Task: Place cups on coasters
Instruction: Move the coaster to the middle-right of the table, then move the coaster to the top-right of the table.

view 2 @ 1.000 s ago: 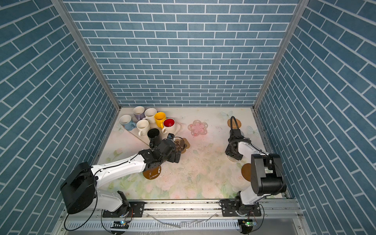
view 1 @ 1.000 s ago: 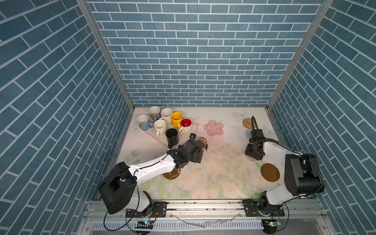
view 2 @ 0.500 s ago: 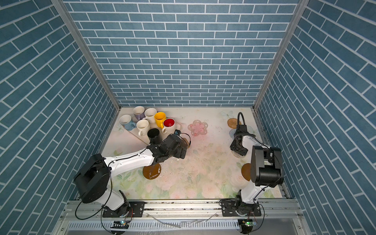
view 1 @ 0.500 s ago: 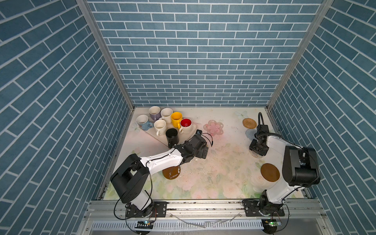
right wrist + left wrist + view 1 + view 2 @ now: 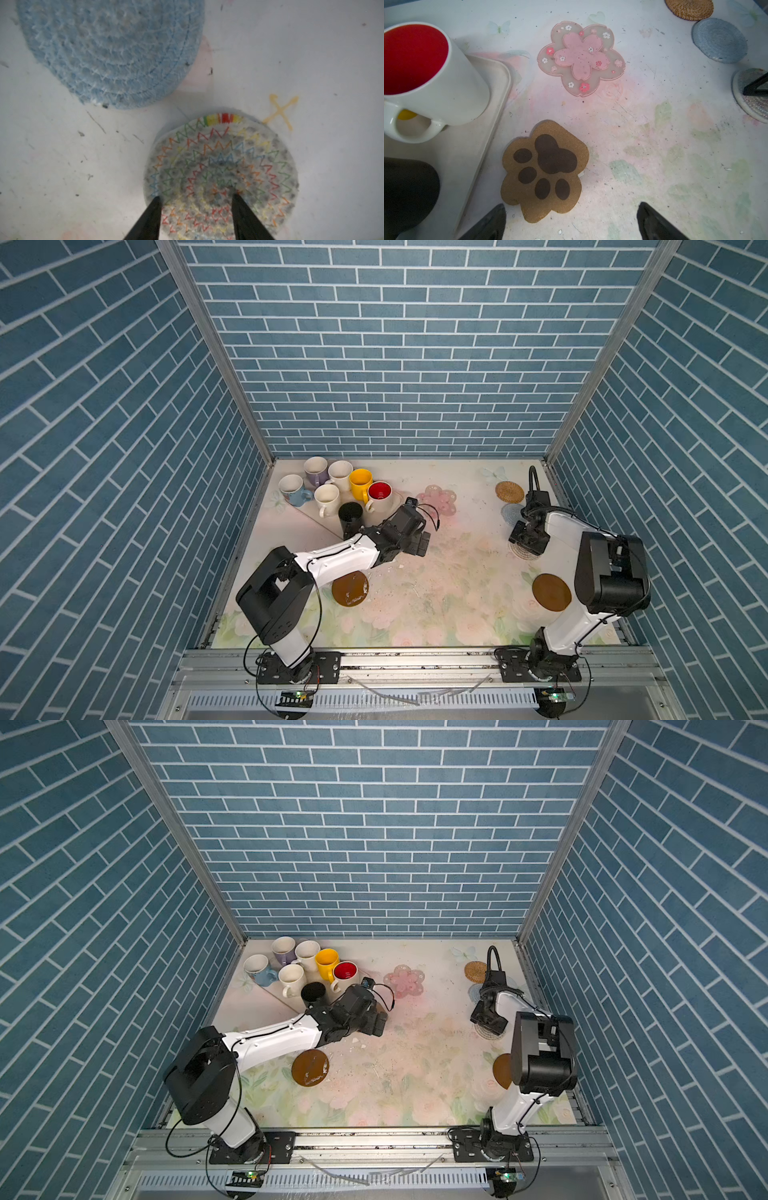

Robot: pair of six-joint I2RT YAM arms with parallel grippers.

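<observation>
The floral-printed bench [image 5: 457, 572] carries a cream tray [image 5: 467, 149] in its far left corner. The pink flower coaster [image 5: 437, 499] and the paw-print coaster [image 5: 545, 172] lie near the tray. The rattan coaster [image 5: 509, 491], blue woven coaster [image 5: 512, 513] and spiral coaster [image 5: 222, 166] line the right edge. The left brown disc [image 5: 350, 588] and right brown disc [image 5: 551, 592] lie nearer the front.

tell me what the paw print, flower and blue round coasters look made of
Paw-print coaster: likely cork, matte; speckled grainy surface, dark printed pads.
Flower coaster: perhaps silicone or soft plastic, smooth; translucent rim around pink petals.
Blue round coaster: coiled cotton cord or yarn, fuzzy; spiral rings and stitches show.
</observation>
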